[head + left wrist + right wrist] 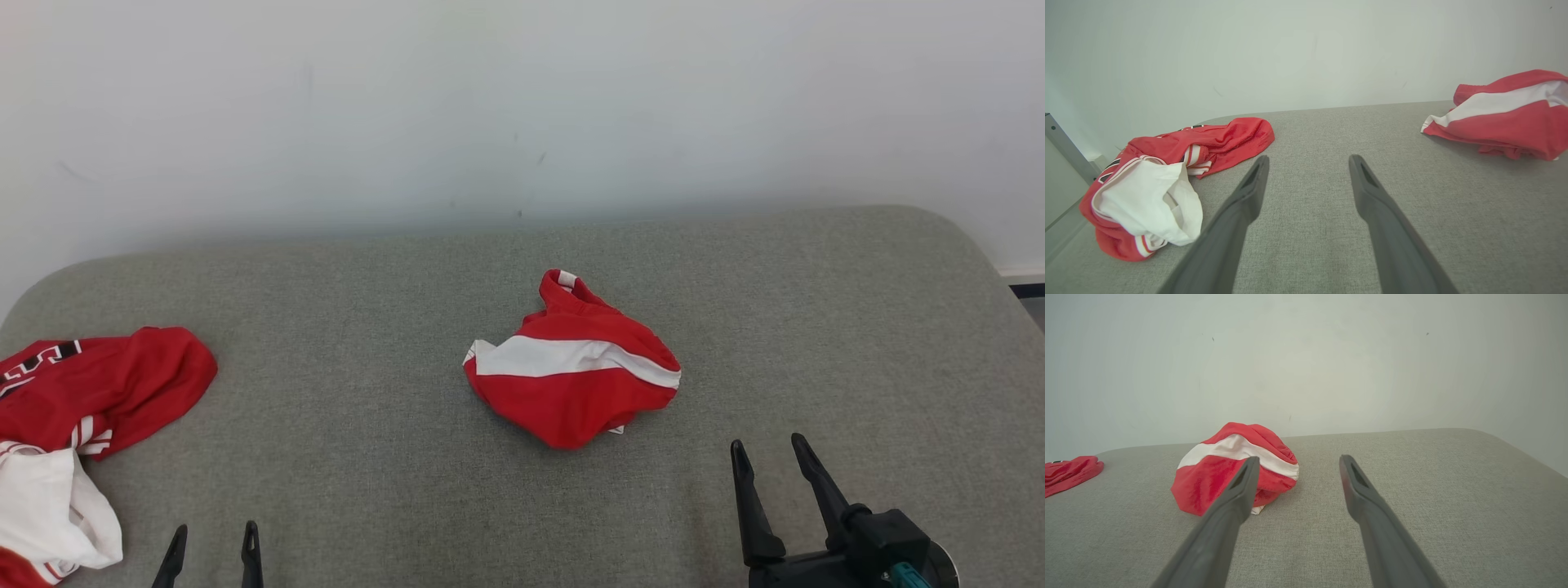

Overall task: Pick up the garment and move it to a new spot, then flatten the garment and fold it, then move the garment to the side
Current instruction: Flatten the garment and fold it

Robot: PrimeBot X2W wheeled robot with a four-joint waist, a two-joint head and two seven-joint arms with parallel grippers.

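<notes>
Tabletop [367, 490]: grey woven fabric cover, rounded corners, set against a pale wall [522, 98];
jersey heap [98, 384]: red, with white fabric turned out at its near end and red-and-white striped trim; lies at the tabletop's left edge; black characters edged in white on it, cut off by the frame, not legible;
garment [571, 376]: red with one broad white band across it and a white-trimmed loop at its far end; crumpled into a loose mound near the middle of the tabletop, well apart from the heap;
right gripper [768, 443]: nearer than the garment and to its right, apart from it; jaws spread, empty;
left gripper [215, 528]: at the near edge, near the heap; jaws spread, empty.
</notes>
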